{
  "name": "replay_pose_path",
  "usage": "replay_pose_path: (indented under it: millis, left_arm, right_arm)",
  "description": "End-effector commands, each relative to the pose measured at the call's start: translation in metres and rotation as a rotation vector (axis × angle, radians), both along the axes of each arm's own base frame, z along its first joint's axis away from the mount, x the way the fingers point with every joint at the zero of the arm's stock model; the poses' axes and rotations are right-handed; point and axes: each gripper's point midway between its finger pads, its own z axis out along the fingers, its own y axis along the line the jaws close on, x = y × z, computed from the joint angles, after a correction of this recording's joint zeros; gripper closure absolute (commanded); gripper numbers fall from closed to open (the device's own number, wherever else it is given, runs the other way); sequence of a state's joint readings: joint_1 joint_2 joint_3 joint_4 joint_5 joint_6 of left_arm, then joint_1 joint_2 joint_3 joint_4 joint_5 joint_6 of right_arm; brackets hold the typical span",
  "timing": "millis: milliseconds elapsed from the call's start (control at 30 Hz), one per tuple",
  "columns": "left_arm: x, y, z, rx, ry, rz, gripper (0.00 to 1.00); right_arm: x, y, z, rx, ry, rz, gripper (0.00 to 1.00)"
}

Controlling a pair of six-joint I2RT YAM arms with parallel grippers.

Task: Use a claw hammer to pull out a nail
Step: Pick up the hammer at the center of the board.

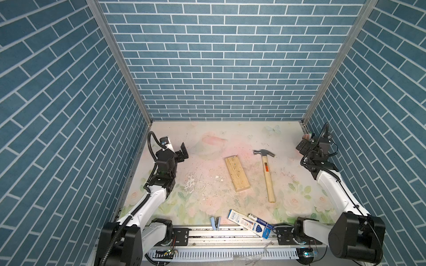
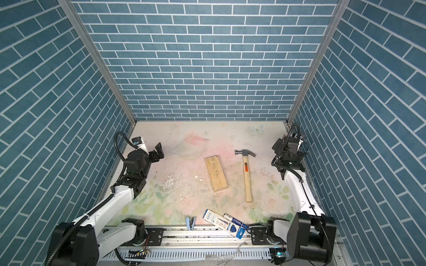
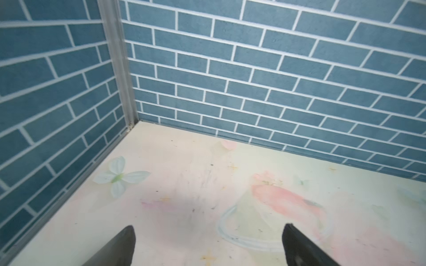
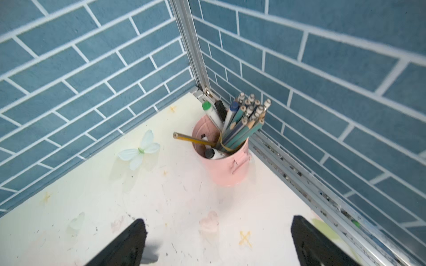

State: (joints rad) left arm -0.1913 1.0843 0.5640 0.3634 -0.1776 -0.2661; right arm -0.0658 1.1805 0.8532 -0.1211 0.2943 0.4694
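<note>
Jaws stand spread and empty on my left arm (image 1: 152, 198) and right arm (image 1: 332, 184) in both top views. The claw hammer (image 1: 267, 175) lies flat on the tabletop (image 1: 207, 142) just beside the wooden block (image 1: 237, 173), on my right arm's side, and both arms are well apart from the block. Dark specks on the block may be nails (image 1: 238, 172), too small to tell. Left wrist view: spread jaws over bare tabletop. Right wrist view: spread jaws facing a pink pencil cup (image 4: 227, 165). I judge nothing done yet: grasping, hooking and prying are all left
</note>
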Motion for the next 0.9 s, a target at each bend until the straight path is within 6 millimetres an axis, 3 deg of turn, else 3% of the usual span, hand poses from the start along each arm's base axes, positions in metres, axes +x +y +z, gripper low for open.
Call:
replay_pose_path:
  millis: [0, 167, 467, 633, 867]
  left_arm:
    - [0.001, -0.04, 0.004, -0.101, 0.099, -0.102, 0.01]
    - [0.003, -0.086, 0.022, -0.111, 0.191, -0.249, 0.01]
    - [-0.008, -0.116, 0.034, -0.028, 0.406, -0.408, 0.01]
    - [-0.018, -0.125, 0.022, 0.058, 0.537, -0.485, 0.01]
    - [-0.021, -0.149, -0.007, 0.103, 0.656, -0.594, 0.08]
  right_arm:
    - [-0.008, 0.01, -0.006, 0.073, 0.091, 0.013, 0.01]
    - [-0.003, 0.033, -0.002, 0.078, 0.158, 0.124, 0.01]
    - [0.001, 0.091, -0.018, 0.055, 0.282, 0.346, 0.06]
    - [0.002, 0.123, -0.043, 0.053, 0.374, 0.438, 0.12]
    - [0.003, 0.148, -0.083, 0.065, 0.496, 0.499, 0.25]
